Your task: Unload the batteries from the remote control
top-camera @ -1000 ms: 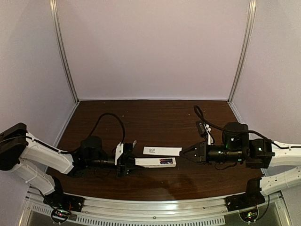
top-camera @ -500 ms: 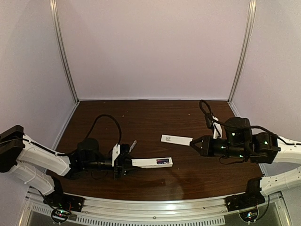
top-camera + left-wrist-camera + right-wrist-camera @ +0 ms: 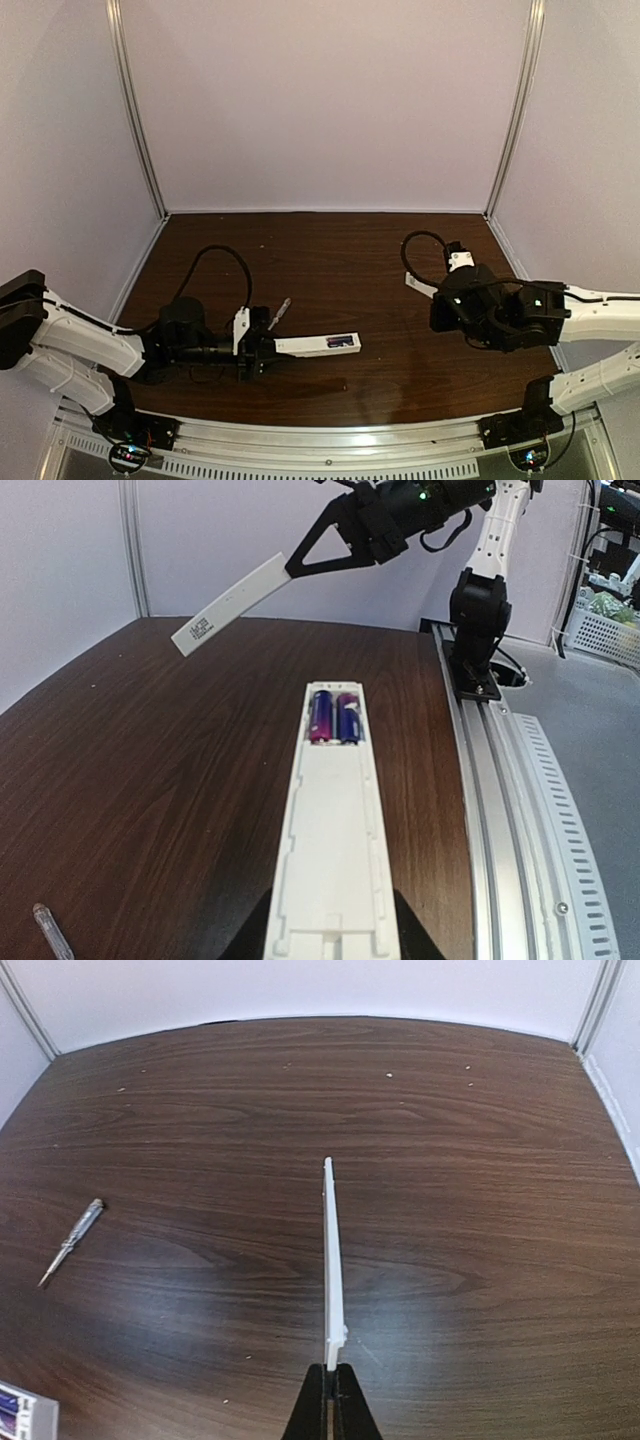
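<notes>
Your left hand [image 3: 268, 350] is clamped on one end of the remote control [image 3: 335, 820], whose open face is turned up; the two batteries [image 3: 335, 717] sit side by side in the recess at its far end; your right hand [image 3: 328, 1405] is pinched tight on the white cover strip [image 3: 331, 1260], holding it edge-up above the surface [image 3: 480, 1160], well apart from the remote control; a screwdriver [image 3: 70, 1240] lies on the surface near your left hand.
</notes>
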Tool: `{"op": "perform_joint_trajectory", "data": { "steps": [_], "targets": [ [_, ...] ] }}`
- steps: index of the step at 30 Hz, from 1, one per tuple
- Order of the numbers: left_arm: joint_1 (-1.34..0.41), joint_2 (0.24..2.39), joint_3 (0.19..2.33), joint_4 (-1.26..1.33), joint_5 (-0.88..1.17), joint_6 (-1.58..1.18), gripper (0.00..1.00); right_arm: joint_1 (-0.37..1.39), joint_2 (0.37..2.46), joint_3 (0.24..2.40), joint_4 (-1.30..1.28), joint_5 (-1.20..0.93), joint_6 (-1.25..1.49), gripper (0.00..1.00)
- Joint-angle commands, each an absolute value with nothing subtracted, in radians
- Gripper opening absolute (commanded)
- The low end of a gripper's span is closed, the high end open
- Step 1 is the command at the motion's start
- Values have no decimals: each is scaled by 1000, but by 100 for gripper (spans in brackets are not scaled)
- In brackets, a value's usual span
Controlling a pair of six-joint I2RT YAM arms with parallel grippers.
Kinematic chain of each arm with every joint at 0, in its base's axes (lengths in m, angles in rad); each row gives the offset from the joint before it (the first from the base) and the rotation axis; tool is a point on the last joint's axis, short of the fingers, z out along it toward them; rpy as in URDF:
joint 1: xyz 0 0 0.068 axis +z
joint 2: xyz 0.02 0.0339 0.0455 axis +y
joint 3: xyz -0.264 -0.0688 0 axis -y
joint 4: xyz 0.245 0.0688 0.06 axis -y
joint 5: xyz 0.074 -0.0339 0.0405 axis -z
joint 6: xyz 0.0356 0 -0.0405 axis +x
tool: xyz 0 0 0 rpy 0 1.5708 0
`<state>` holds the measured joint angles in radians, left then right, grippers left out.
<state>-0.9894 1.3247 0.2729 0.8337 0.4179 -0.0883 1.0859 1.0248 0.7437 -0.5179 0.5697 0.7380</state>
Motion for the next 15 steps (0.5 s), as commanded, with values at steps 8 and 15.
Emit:
{"op": "perform_joint_trajectory", "data": {
  "steps": [8,15],
  "targets": [
    [-992,1205,245,805,375,-126,0,1075,1290,777,-601,786,729,0],
    [-992,1169,251,756,329,-129,0,1064,1393,759,-491,740,680,9]
  ]
}}
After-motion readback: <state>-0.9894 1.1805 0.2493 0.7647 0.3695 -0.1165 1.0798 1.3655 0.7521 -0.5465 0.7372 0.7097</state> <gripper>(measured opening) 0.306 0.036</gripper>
